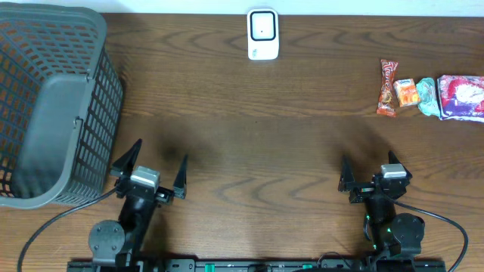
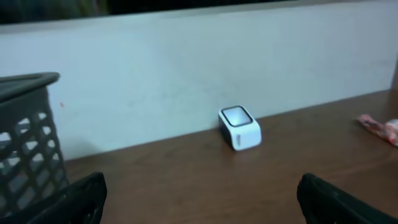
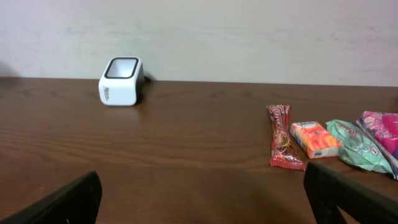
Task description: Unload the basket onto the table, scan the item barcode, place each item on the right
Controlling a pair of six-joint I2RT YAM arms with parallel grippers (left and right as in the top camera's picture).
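The white barcode scanner (image 1: 263, 34) stands at the table's far edge, its window facing up (image 2: 240, 127) (image 3: 120, 81). Several snack items lie in a row at the far right: a red bar (image 1: 388, 88) (image 3: 283, 145), an orange pack (image 1: 407, 92) (image 3: 314, 139), a teal pack (image 1: 428, 97) (image 3: 357, 146) and a pink pack (image 1: 461, 97) (image 3: 382, 132). My left gripper (image 1: 162, 149) (image 2: 200, 186) is open and empty near the front left. My right gripper (image 1: 367, 156) (image 3: 202, 180) is open and empty near the front right, well short of the snacks.
A grey plastic basket (image 1: 45, 106) (image 2: 25, 143) fills the left side of the table, close beside the left gripper. A pale wall runs behind the scanner. Bare wooden tabletop (image 1: 257, 143) lies between the grippers and the scanner.
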